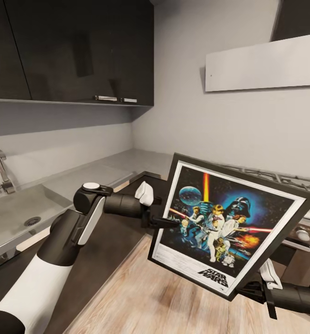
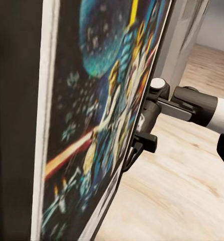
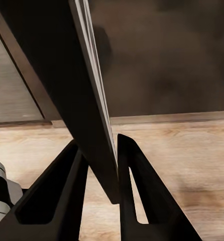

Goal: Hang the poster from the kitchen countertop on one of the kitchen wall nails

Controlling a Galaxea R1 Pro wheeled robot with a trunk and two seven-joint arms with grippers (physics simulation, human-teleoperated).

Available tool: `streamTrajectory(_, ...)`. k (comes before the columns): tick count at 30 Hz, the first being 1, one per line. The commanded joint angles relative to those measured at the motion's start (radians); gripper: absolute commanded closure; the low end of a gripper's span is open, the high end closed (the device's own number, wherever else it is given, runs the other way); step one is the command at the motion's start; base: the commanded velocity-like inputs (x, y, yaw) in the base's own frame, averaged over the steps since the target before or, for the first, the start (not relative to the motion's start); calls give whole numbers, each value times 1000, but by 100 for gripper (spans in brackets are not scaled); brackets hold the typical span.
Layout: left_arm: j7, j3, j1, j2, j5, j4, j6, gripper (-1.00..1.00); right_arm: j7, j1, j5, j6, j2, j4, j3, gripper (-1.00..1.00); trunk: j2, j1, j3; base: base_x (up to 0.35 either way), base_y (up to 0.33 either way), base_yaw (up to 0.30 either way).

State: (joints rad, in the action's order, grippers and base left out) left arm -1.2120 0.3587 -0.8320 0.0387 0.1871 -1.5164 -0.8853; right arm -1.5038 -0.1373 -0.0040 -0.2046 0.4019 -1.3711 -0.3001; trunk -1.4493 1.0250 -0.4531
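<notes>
Gripped at one corner, the poster [image 1: 229, 222] hangs tilted in the air above the wooden floor [image 1: 145, 297], off the kitchen countertop [image 1: 108, 169] behind it. Open wall [image 1: 219, 125] rises beyond the poster's top edge. At its lower corner the right gripper [image 3: 114, 181] pinches the thin black frame between nearly closed dark fingers; the left gripper [image 1: 166, 221] is open at the opposite side edge. Glossy colour print sits inside a white border.

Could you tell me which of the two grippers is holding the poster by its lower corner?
The right gripper, clamped on the poster at its bottom corner; the left gripper is open by the side edge instead.
</notes>
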Motion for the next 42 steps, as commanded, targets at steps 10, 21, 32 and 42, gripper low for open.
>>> streamTrajectory(10, 0, -53, -1, 30, 3, 0, -6, -100, -6, -1, -1, -15, 0, 0, -2, 100, -1, 0, -1, 0, 0, 0)
streamTrajectory(21, -6, -94, -1, 64, 6, -5, -6, -100, -2, -1, 4, -19, 3, 4, -13, 100, -1, 0, -1, 0, 0, 0)
streamTrajectory(32, -5, -98, 86, 82, 6, -34, 38, -100, 1, -81, 10, -65, 9, 85, -16, 100, -1, 0, -1, 0, 0, 0)
streamTrajectory(42, 4, -98, 270, 83, 5, -39, 212, -100, 3, -108, 13, -105, 9, 105, -15, 100, -1, 0, -1, 0, 0, 0)
